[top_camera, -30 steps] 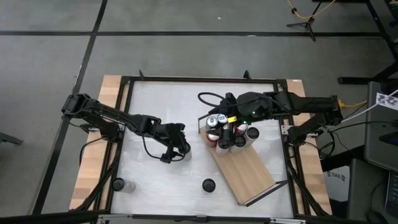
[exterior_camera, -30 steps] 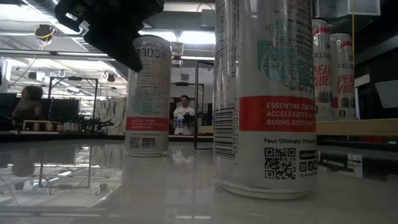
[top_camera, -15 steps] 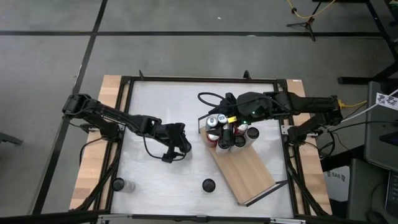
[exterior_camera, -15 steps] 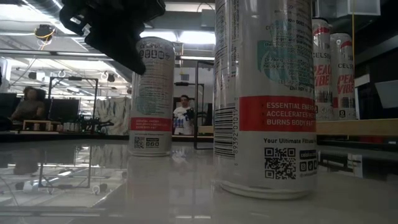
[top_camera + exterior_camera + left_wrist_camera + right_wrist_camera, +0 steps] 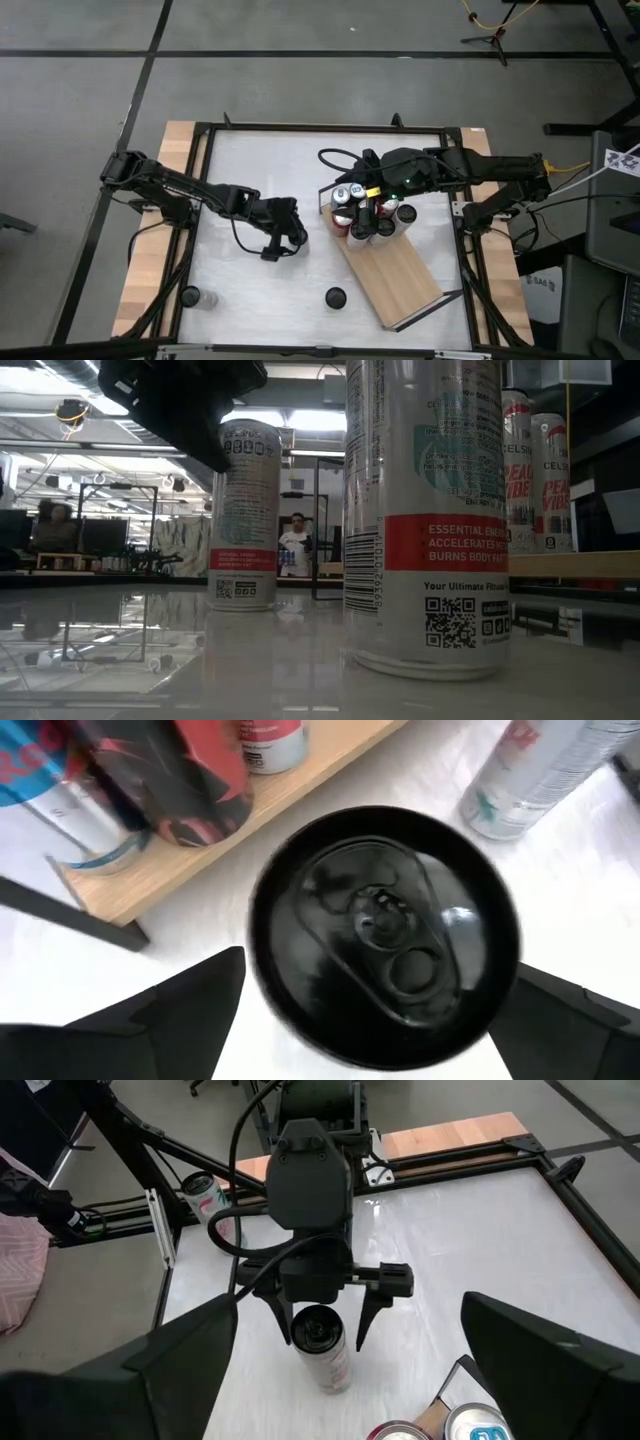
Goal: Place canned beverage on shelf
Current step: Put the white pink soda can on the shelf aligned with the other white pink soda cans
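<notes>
A white canned beverage [image 5: 320,1342] with a black top [image 5: 385,930] stands upright on its base on the white table, left of the shelf [image 5: 395,270]. The shelf is a light-wood board lying slantwise at the table's right. My left gripper [image 5: 285,245] is open, slanting down over the can, with one finger on either side of its top and small gaps showing. My right gripper [image 5: 362,205] hangs open above several cans [image 5: 368,218] standing at the shelf's far end, with nothing between its fingers.
Another white can [image 5: 335,297] stands on the table near the front edge, huge in the low view [image 5: 425,510]. A further can [image 5: 190,296] stands just inside the table's left frame. The shelf's near half is bare wood. People [image 5: 295,545] are in the room behind.
My left gripper has stayed in place and spread its fingers away from the can. The can has shifted slightly and stands upright on the table by itself.
</notes>
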Robot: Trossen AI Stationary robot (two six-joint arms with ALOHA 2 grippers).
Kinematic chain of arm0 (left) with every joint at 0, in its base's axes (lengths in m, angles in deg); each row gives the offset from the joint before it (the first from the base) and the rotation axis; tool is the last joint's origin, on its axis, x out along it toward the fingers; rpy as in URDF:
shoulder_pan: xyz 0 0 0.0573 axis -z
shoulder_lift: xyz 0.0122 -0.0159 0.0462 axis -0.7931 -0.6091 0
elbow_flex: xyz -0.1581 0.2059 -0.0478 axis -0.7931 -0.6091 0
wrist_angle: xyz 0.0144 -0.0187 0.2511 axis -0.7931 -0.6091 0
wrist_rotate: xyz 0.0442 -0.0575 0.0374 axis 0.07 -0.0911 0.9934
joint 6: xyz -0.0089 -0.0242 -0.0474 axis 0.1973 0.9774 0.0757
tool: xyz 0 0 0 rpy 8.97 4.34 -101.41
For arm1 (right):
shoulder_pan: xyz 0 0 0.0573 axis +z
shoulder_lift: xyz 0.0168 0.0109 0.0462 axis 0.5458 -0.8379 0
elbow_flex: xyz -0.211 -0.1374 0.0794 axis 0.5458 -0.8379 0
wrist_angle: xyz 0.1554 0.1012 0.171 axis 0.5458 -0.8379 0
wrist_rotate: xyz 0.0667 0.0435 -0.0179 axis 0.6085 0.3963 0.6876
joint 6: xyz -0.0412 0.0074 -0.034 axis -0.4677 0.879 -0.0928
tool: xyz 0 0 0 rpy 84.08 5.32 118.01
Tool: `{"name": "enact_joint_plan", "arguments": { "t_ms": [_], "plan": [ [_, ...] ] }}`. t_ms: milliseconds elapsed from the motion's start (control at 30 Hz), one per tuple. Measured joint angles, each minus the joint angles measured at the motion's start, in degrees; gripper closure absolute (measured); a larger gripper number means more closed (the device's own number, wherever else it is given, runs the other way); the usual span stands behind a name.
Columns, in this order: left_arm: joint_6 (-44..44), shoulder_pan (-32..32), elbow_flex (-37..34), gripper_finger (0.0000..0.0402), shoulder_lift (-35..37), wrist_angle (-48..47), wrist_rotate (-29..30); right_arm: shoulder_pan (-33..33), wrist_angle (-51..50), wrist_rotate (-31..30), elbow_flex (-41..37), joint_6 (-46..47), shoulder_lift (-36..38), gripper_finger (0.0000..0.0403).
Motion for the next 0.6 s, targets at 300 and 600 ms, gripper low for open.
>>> {"name": "enact_joint_plan", "arguments": {
  "t_ms": [300, 600],
  "plan": [
    [0.89, 0.00, 2.66, 0.0032, 0.00, -3.82, 5.44, 0.00, 0.05, 0.00, 0.00, -1.41, 0.00, 0.0029],
    [0.79, 0.17, 9.55, 0.0032, 0.00, -17.20, 5.47, 0.00, 3.02, -0.02, -0.02, -6.01, -1.51, 0.0029]
  ]
}}
